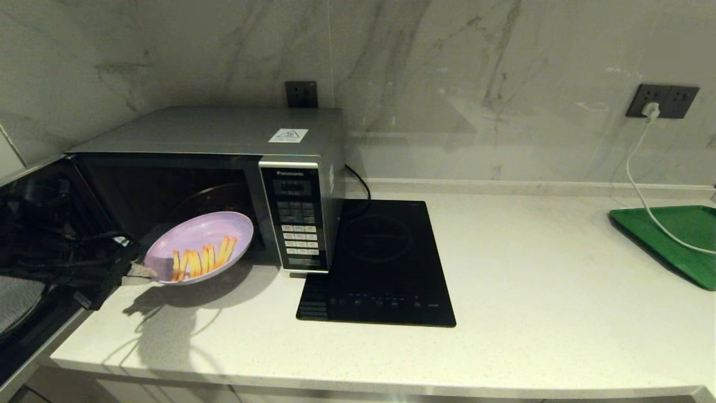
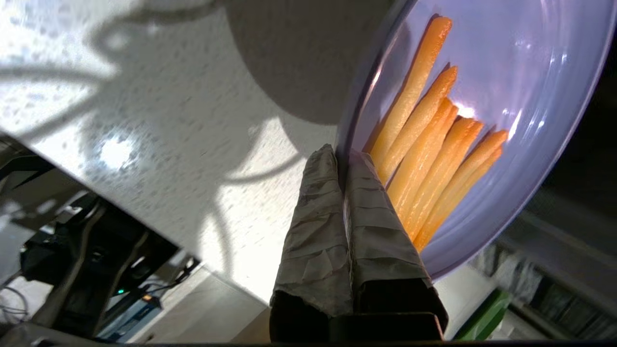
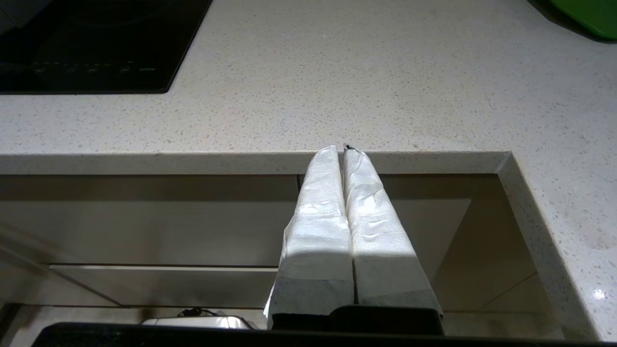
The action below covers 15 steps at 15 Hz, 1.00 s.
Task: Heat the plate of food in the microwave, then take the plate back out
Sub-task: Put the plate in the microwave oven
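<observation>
The lilac plate of food (image 1: 210, 238) hangs tilted in the air just in front of the microwave's (image 1: 224, 134) open cavity, with several yellow-orange fries (image 1: 202, 262) lying on it. My left gripper (image 1: 146, 272) is shut on the plate's near-left rim. In the left wrist view the taped fingers (image 2: 318, 212) pinch the plate (image 2: 540, 111) rim, with the fries (image 2: 434, 144) beside them. The microwave door (image 1: 39, 224) stands swung open at the left. My right gripper (image 3: 341, 150) is shut and empty, parked above the counter's front edge.
A black induction hob (image 1: 386, 263) lies on the white counter (image 1: 559, 302) right of the microwave. A green tray (image 1: 679, 240) sits at the far right, with a white cable (image 1: 643, 184) running over it from a wall socket.
</observation>
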Tool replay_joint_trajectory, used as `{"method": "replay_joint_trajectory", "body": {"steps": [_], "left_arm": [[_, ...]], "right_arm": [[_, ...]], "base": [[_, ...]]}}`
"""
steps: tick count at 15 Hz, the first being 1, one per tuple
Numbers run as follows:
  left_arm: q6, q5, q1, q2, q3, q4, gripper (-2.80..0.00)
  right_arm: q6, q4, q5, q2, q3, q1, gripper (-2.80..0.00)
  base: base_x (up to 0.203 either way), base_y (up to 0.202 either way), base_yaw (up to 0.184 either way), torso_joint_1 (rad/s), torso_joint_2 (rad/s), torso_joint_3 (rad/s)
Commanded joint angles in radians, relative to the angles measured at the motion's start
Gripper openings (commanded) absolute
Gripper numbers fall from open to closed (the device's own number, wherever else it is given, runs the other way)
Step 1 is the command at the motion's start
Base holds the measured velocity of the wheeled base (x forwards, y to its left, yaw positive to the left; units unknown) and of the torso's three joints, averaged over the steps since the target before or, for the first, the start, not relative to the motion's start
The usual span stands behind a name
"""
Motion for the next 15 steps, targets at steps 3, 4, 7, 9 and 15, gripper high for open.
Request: {"method": "replay_joint_trajectory", "body": {"steps": [3, 4, 7, 9, 15], "left_arm": [[-0.061, 0.059, -0.034, 0.065, -0.138, 0.047, -2.8], [-0.077, 0.063, -0.034, 0.075, -0.153, 0.05, -2.8], [-0.142, 0.148, -0.037, 0.118, -0.225, 0.08, -2.8], [-0.19, 0.167, -0.041, 0.132, -0.261, 0.099, -2.8], [-0.314, 0.211, -0.07, 0.202, -0.409, 0.185, -2.8]], "right_arm": [[0.001, 0.002, 0.0, 0.0, 0.0, 0.001, -2.8], [0.001, 0.002, -0.001, 0.0, 0.0, 0.0, -2.8], [0.001, 0.002, 0.0, 0.0, 0.0, 0.0, -2.8], [0.001, 0.002, 0.0, 0.0, 0.0, 0.0, -2.8], [0.001, 0.002, 0.0, 0.0, 0.0, 0.0, -2.8]], "base": [[0.0, 0.0, 0.0, 0.0, 0.0, 0.0], [0.0, 0.0, 0.0, 0.0, 0.0, 0.0], [0.0, 0.0, 0.0, 0.0, 0.0, 0.0], [0.0, 0.0, 0.0, 0.0, 0.0, 0.0], [0.0, 0.0, 0.0, 0.0, 0.0, 0.0]]}}
